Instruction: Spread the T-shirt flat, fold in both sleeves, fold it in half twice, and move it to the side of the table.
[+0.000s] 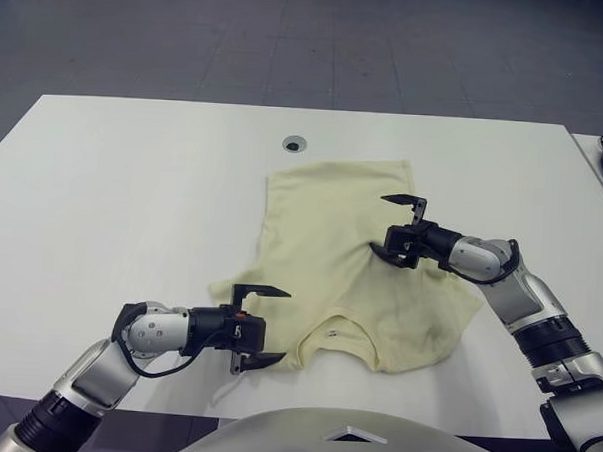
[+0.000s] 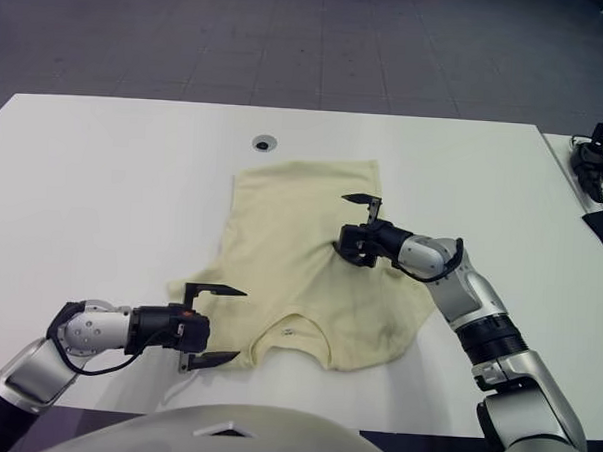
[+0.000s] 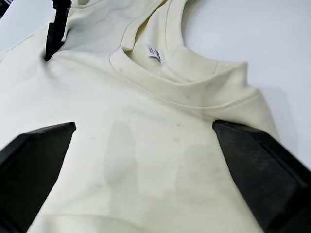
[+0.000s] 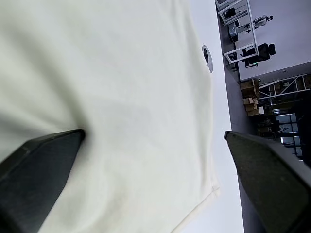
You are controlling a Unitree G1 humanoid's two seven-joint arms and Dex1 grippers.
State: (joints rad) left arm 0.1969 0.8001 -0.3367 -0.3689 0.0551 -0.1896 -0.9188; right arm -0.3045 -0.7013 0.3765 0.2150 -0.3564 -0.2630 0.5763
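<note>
Left tool [image 1: 282, 325] near the collar [image 3: 160, 85] and right tool [image 1: 380, 224] over the middle both gaped apart, holding nothing, while the T-shirt [image 1: 331, 237] lay rumpled on the counter [image 1: 133, 179], so smoothing seemed unfinished; next, each needed to pinch an edge and pull.

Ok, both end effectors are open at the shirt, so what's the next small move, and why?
Probably shut the left end effector on the T-shirt's near edge beside the collar: its open fingers are both over the cloth just inside that edge, and the right end effector hangs open over the body, gripping nothing. The cloth does not look flat, so a grip seems needed before any pull.
</note>
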